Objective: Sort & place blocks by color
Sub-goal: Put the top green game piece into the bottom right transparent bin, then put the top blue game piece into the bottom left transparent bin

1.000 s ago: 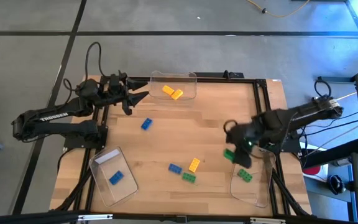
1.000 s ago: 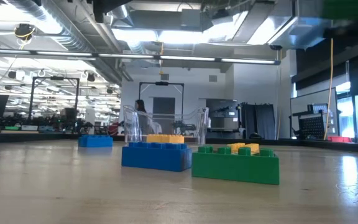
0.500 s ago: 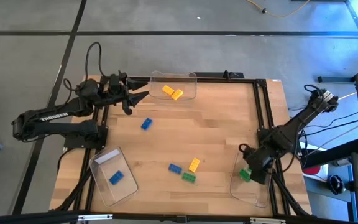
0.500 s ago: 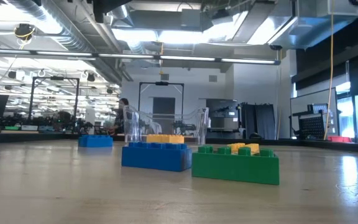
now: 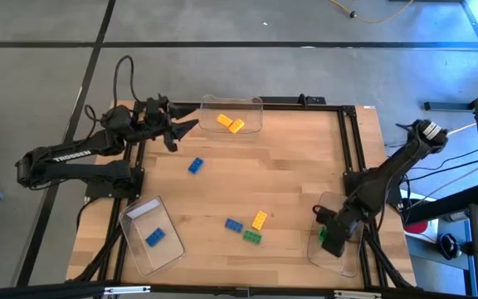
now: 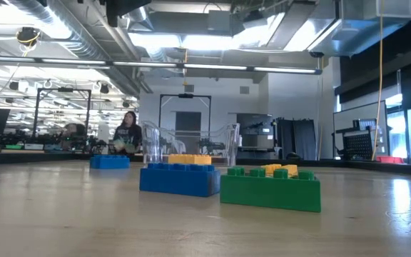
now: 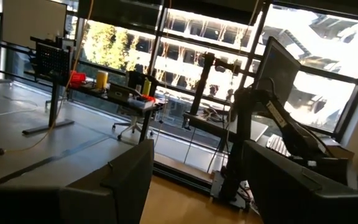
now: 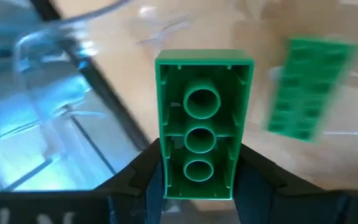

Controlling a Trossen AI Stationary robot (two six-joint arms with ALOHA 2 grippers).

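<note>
- The right end effector (image 5: pixel 332 239) is clamped on a green block (image 8: pixel 202 124), hollow underside facing the wrist camera. The two fingers (image 8: pixel 257 171) press its long sides, which keeps it square for release.
- Judgement: this end effector hangs above the clear tray at the tabletop's 5 o'clock corner (image 5: pixel 351 264) because green blocks are collected there. A second green block (image 8: pixel 306 87) already lies on that tray's floor.
- In the right wrist view, the held block sits between the fingertips; the tray block lies beyond it, apart from it, toward 2 o'clock.
- The left end effector (image 5: pixel 187 129) waits at the tabletop's 10 o'clock edge, fingers spread and gripping nothing. It points toward the clear tray at 12 o'clock (image 5: pixel 260 124).
- That tray holds two yellow-orange blocks (image 5: pixel 230 123), so yellow-orange stock belongs there. The clear tray at 7 o'clock (image 5: pixel 131 218) holds one blue block (image 5: pixel 154 237).
- Unsorted stock on the bare tabletop (image 5: pixel 289 166):
  - a blue block (image 5: pixel 196 166) at about 10 o'clock from the tabletop centre;
  - a cluster at about 6 o'clock: a blue block (image 5: pixel 234 224), a yellow-orange block (image 5: pixel 260 220) and a green block (image 5: pixel 251 237).
- Judgement: five of nine blocks are placed or in hand; four remain.
- The last green block lies toward 9 o'clock from the right end effector, well apart.
</note>
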